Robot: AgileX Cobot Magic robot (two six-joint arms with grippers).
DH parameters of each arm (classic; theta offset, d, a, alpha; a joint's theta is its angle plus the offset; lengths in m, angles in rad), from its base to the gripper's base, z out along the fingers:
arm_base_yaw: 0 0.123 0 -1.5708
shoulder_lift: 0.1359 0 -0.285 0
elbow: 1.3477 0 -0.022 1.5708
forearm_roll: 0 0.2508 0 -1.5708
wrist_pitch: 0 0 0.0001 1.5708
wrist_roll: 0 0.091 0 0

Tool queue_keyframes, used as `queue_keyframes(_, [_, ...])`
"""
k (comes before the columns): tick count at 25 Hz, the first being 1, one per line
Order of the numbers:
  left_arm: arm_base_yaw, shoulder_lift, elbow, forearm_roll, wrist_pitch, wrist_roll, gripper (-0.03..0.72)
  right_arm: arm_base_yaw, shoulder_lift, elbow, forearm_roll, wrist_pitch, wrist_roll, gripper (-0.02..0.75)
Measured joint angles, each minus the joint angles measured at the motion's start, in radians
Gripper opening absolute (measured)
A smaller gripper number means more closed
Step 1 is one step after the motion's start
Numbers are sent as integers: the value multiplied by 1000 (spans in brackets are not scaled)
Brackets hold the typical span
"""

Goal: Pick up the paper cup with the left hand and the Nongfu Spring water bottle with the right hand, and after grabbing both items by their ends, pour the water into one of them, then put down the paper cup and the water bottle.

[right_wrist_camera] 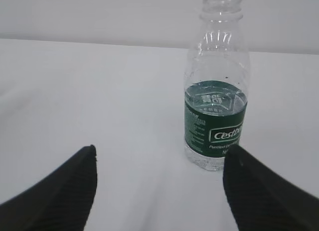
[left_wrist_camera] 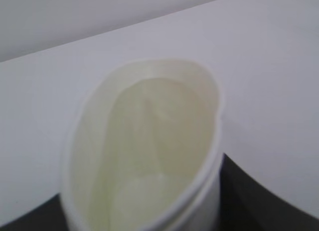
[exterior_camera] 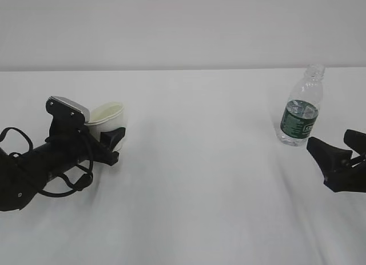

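The white table [exterior_camera: 194,179] runs back to a straight far edge under a pale wall [exterior_camera: 183,25]. The broad middle of the surface lies bare, with wide open room between the two arms.

The cup [exterior_camera: 106,117] sits toward the left edge, about midway between the far edge and the near one. The left hand [exterior_camera: 111,140] is closed on it: a black jaw presses its front wall, the rim is squeezed to an oval, and the cup leans. In the left wrist view the cup [left_wrist_camera: 149,156] fills the frame, its cream inside looks dry, and the dark jaws show only at the bottom corners. Whether its base touches the table cannot be told.

The bottle [exterior_camera: 301,108] stands upright near the right edge, closer to the far edge, uncapped, its green label band low on the body. Water [right_wrist_camera: 215,99] stands level in it, its surface at the top of the label.

The right hand [exterior_camera: 338,152] is just nearer than the bottle and to its right, jaws spread wide and holding nothing. In the right wrist view the bottle [right_wrist_camera: 215,91] stands beyond the gap, close to the right jaw, not between the tips.
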Motion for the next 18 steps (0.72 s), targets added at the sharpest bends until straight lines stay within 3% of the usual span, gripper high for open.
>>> queue_keyframes(18, [0,0,0,-9,0,1,417,0,0,0,-17,0,8,589])
